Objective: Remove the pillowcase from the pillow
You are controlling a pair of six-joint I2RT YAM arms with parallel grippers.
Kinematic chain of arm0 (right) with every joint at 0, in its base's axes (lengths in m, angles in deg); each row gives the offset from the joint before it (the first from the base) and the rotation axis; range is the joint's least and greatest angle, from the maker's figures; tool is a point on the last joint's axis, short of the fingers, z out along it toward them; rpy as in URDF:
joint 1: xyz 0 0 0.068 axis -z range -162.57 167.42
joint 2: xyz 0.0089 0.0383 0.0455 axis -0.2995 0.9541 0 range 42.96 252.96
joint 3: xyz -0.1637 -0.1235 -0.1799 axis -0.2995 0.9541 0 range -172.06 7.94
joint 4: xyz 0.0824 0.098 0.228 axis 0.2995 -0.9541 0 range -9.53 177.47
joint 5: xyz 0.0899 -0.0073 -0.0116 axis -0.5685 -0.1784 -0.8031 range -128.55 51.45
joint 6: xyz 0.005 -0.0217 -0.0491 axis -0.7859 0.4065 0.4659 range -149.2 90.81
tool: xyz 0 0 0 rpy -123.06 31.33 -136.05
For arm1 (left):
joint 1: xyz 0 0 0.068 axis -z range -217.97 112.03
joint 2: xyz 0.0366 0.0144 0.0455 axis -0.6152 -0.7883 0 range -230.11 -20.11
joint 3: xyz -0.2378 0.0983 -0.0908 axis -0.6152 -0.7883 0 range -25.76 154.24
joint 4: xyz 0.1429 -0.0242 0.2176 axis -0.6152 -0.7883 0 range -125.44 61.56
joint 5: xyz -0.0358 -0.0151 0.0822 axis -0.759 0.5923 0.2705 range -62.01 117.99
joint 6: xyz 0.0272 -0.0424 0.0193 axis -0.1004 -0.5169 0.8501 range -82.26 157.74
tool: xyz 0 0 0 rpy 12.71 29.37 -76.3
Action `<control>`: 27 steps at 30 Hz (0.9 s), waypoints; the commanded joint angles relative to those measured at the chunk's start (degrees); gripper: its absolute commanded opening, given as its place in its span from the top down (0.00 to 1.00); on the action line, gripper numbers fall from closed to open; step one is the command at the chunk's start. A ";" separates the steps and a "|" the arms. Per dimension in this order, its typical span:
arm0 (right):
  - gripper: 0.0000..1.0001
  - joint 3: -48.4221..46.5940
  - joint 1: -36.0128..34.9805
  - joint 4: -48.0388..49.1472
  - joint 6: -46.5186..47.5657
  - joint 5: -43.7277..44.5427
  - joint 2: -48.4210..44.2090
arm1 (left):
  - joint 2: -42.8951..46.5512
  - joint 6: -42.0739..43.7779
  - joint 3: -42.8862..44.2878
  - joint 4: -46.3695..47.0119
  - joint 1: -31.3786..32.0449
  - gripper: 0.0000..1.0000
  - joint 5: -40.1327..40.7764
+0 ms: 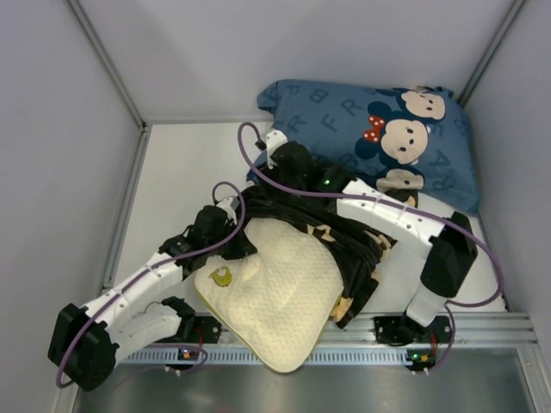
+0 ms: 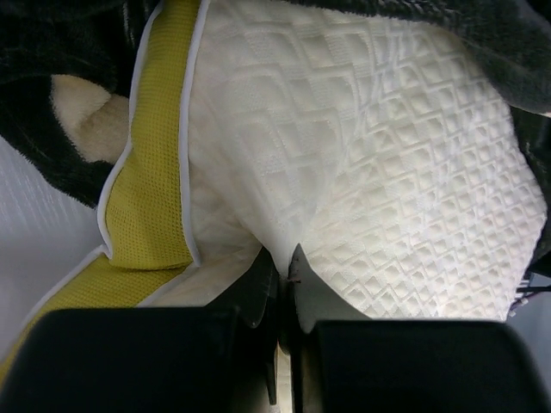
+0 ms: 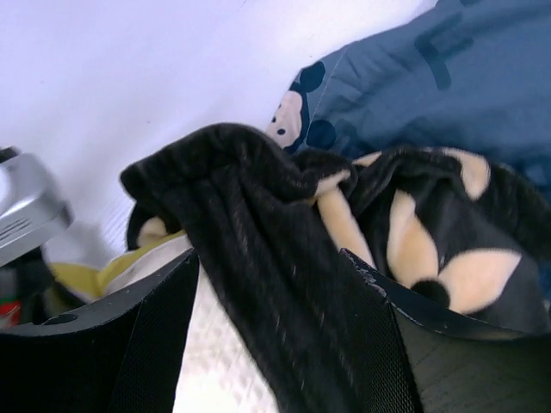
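Two pillows lie on the single surface (image 1: pixel 181 172): one cream pillow (image 1: pixel 280 301), quilted, and one blue pillow (image 1: pixel 344 120) printed with cartoon mice. There is one black pillowcase (image 1: pixel 353 258) with tan flower motifs. Two arms are present, each carrying one hand: the left hand (image 2: pixel 280 267) and the right hand (image 3: pixel 271 275).

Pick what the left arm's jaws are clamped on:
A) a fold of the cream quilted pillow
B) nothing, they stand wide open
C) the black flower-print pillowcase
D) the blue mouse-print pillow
A: the left wrist view shows the left jaws shut on a pinched ridge of the cream quilted pillow, with the black pillowcase off at the edges.
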 commanded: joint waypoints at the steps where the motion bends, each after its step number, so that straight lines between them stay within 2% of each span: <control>1: 0.38 -5.62 0.74 -2.91 8.17 0.12 6.83 | 4.36 -0.76 -0.54 1.03 0.49 1.00 -4.89; 9: 0.37 -7.03 3.38 -3.87 11.35 -2.43 15.73 | 8.41 -1.72 -2.56 0.32 0.49 1.00 -5.87; 13: 0.42 -7.83 5.48 -4.66 9.41 -0.60 19.59 | 9.11 -2.43 -2.91 0.32 0.49 1.00 -5.87; 14: 0.46 -7.83 6.01 -4.58 6.37 -0.85 19.95 | 9.46 -2.43 -3.00 0.32 0.58 1.00 -6.13; 17: 0.57 -7.83 8.12 -4.58 4.32 -2.43 21.18 | 11.04 -3.04 -2.91 0.32 0.49 1.00 -6.74; 19: 0.67 -8.09 9.26 -4.67 2.74 -2.00 22.14 | 12.27 -3.66 -3.00 0.32 0.49 1.00 -7.36; 20: 0.80 -8.18 9.71 -4.67 2.30 -1.56 22.41 | 13.67 -3.83 -3.00 0.32 0.49 1.00 -7.62; 23: 1.00 -8.70 11.46 -4.67 0.02 0.29 23.03 | 16.74 -4.63 -3.18 0.15 0.49 1.00 -8.06; 27: 1.00 -9.32 15.15 -5.46 -3.85 3.63 22.24 | 20.18 -4.98 -1.86 -3.36 0.49 1.00 -7.01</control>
